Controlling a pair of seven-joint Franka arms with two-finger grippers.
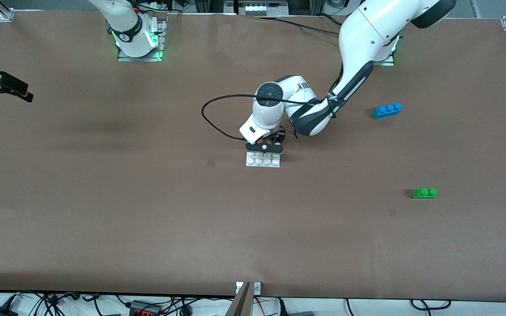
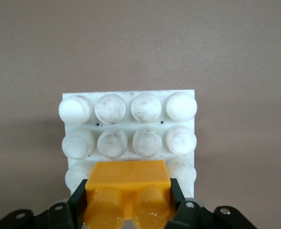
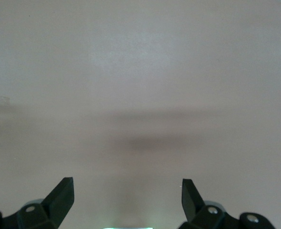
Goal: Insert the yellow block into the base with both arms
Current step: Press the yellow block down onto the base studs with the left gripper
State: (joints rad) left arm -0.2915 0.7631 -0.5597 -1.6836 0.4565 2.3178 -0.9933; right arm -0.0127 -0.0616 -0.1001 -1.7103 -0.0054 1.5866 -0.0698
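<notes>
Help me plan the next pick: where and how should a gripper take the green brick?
Grip the green brick across its two long flat sides, coming straight down from above. It lies flat on the table with its studs up and open table around it, so I judge the narrow width fits between open fingers; the studs offer poor hold.

Orange-yellow block (image 2: 127, 196) with two round bumps, low in the middle of the left wrist view. White base (image 2: 129, 131) above it, rows of round white bumps with grey smudges. Black gripper fingers (image 2: 78, 202). Brown table (image 1: 103, 197). Blue brick (image 1: 387, 110) at upper right of the front view, green brick (image 1: 424, 193) lower right.
</notes>
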